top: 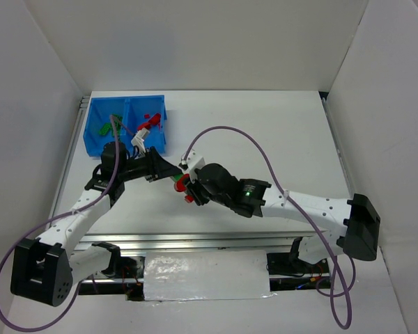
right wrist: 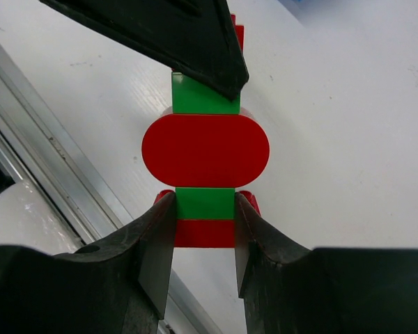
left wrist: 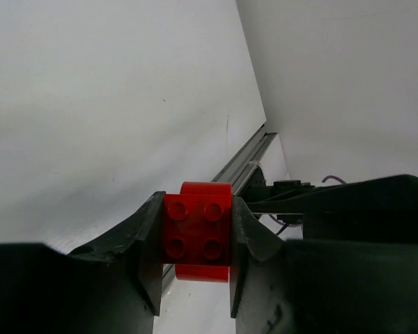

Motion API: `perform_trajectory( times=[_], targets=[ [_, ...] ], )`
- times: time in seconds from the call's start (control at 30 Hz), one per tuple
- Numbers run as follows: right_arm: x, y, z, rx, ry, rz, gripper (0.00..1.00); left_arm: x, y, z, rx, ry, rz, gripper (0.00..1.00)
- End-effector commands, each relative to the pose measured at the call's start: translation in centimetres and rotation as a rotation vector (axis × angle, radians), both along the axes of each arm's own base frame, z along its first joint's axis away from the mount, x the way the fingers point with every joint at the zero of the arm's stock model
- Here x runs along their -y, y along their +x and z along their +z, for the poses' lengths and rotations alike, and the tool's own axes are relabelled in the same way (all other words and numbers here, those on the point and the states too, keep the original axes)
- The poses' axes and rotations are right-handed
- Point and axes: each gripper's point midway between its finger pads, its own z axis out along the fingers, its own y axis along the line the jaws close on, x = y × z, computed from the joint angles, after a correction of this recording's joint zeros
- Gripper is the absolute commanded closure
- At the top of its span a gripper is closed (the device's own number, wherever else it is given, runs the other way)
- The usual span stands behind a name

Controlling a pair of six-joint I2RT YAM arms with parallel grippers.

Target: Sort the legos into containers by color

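Overhead view: my two arms meet over the white table (top: 265,139), just in front of the one shallow blue plastic bin (top: 97,148). Between them they hold one lego stack (top: 180,183) of red and green plastic pieces, clear of the bin.

Left wrist view: my left gripper (left wrist: 195,243) is clamped on one square red brick (left wrist: 196,229). Four studs face the camera, and one finger (left wrist: 148,257) presses on each side.

Right wrist view: my right gripper (right wrist: 204,229) is clenched on the near end of the same lego stack (right wrist: 205,149). I count five layers here: red, green, one wide red oval plate (right wrist: 205,151), green, then red. The last layer is mostly hidden under a black finger (right wrist: 167,35) of my left gripper, which grips the far end.

Bin, overhead view: it has two compartments side by side. The left compartment (top: 97,115) holds loose green pieces (top: 106,129), and the right compartment (top: 136,110) holds loose red pieces (top: 148,115). The pieces are too small, and partly too hidden by my left arm, to count exactly.
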Motion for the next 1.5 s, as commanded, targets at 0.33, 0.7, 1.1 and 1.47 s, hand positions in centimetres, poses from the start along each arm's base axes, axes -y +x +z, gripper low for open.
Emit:
perform_trajectory(
  times=[0.33, 0.7, 1.1, 1.47],
  targets=[
    [-0.7, 1.3, 2.6, 0.061, 0.128, -0.065, 0.87, 1.2, -1.3, 3.7, 0.147, -0.079, -0.085, 1.00],
    [0.4, 1.5, 3.3, 0.063, 0.175, -0.095, 0.31, 0.2, 0.3, 4.4, 0.168, -0.050, 0.045, 1.00],
    [4.1, 2.7, 7.0, -0.005, 0.400, -0.185, 0.00, -0.2, 1.9, 4.4, 0.157, -0.034, 0.108, 1.00],
    [5.9, 0.8, 9.8, -0.252, 0.854, -0.070, 0.00, -0.2, 0.8, 8.3, 0.264, -0.085, 0.093, 1.00]
  ],
)
